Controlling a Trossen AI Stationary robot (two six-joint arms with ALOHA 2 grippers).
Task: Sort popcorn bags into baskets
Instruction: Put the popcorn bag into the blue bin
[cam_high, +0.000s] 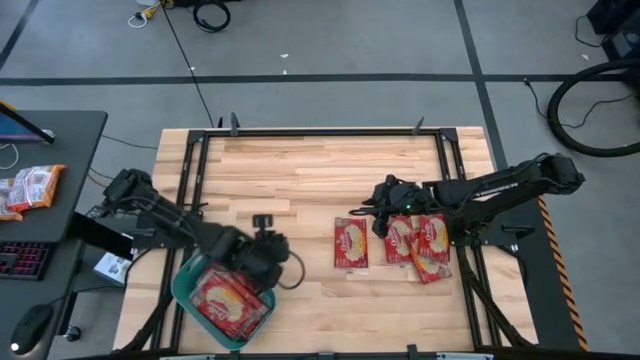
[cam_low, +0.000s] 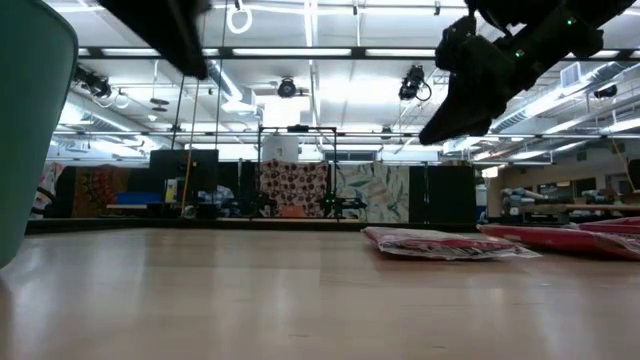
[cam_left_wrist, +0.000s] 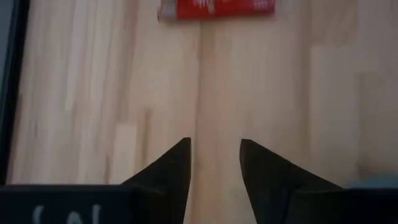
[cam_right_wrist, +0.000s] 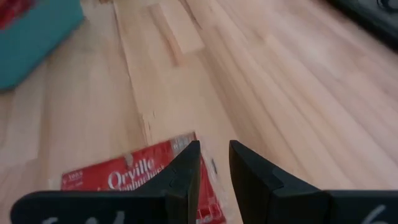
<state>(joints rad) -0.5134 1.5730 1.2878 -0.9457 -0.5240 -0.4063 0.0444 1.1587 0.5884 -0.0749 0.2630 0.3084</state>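
The teal basket (cam_high: 222, 300) sits near the table's front left, with red popcorn bags (cam_high: 230, 302) lying flat in it. One bag (cam_high: 350, 243) lies alone mid-table, and three more overlap to its right (cam_high: 418, 245). My left gripper (cam_left_wrist: 214, 155) hovers open just right of the basket (cam_high: 280, 262), pointing toward the lone bag (cam_left_wrist: 217, 7). My right gripper (cam_right_wrist: 214, 162) hangs open above the lone bag's far end (cam_right_wrist: 137, 174), clear of it in the low view (cam_low: 450, 120).
Black frame rails (cam_high: 300, 132) run along the table's far edge and down both sides. A dark side desk on the left holds an orange-and-white packet (cam_high: 35, 187), a keyboard and a mouse. Bare wood lies between the basket and the lone bag.
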